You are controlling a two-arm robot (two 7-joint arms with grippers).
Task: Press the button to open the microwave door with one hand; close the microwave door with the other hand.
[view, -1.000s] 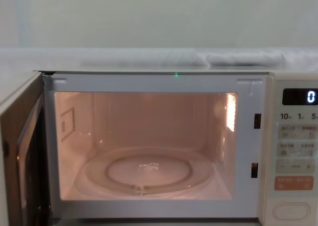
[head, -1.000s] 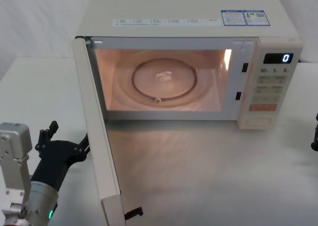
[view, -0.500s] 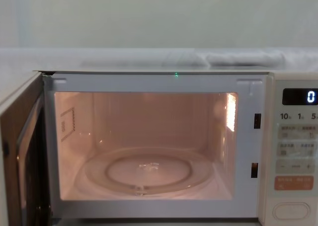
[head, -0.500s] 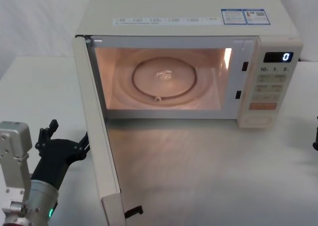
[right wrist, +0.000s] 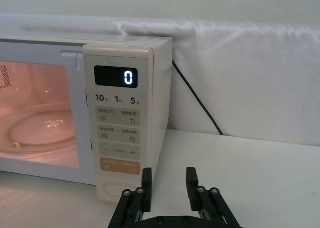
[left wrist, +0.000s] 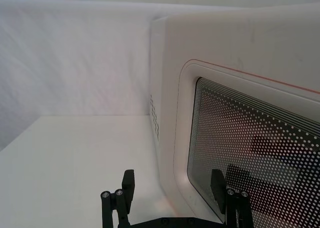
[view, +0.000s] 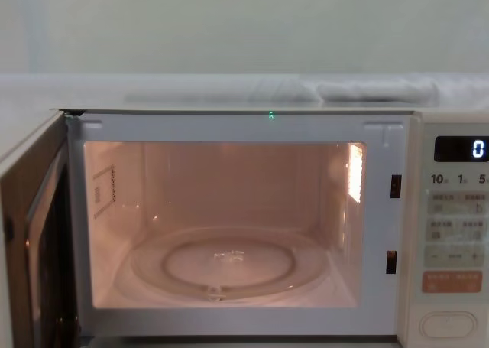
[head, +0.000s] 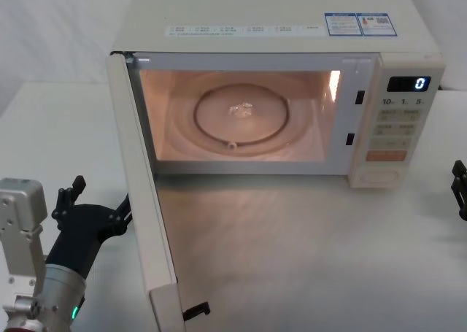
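Head view: microwave door [head: 142, 201] swung wide, edge toward the robot; left gripper [head: 98, 204] just outside its outer face, jaws spread, empty. Right gripper [head: 460, 190] idles off right.

Left wrist view: door window close ahead.

Right wrist view: jaws parted; button [right wrist: 120, 189] nearby.

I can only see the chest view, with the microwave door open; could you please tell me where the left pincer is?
Observer: The left pincer is outside the microwave door, by its outer face, fingers open.
Operator: Is it touching the door?
Observer: I cannot tell; in the left wrist view one finger overlaps the dotted window.
Operator: And the right pincer?
Observer: The right pincer is open, to the right of the microwave, clear of the button.
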